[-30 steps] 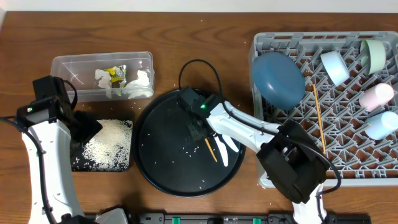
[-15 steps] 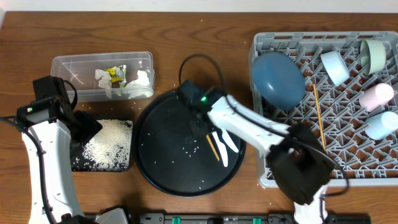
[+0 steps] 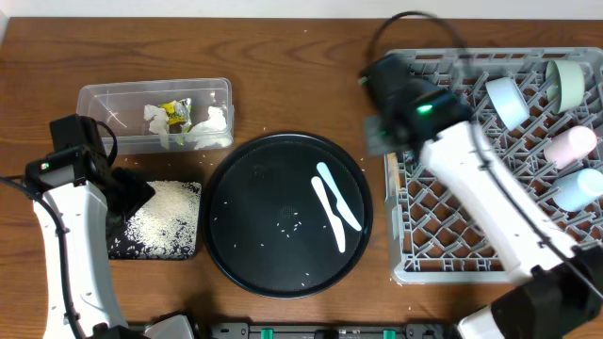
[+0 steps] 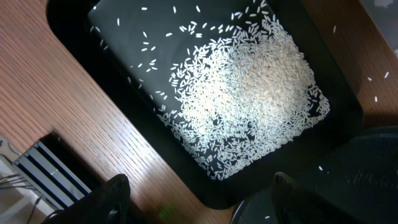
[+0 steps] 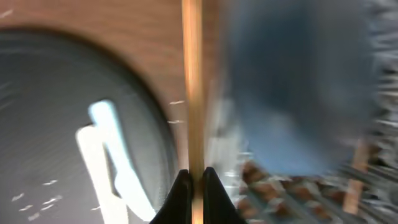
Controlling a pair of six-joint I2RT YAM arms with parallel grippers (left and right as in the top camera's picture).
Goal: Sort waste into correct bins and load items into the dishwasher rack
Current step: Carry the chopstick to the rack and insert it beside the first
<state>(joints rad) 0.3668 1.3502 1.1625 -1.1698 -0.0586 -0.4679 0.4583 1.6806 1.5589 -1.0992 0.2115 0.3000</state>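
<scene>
Holding a chopstick point(image 5: 192, 74) at the rack point(image 3: 424, 254).
Right gripper point(image 5: 193, 179) clamps it; left gripper point(image 4: 200, 198) fingers stand apart above rice point(image 4: 249, 87).

Bright, even light; heavy right-wrist motion blur.

Right wrist view motion-blurred; blue dish point(image 5: 292, 93) smeared, hidden overhead under right arm point(image 3: 476, 184).
</scene>
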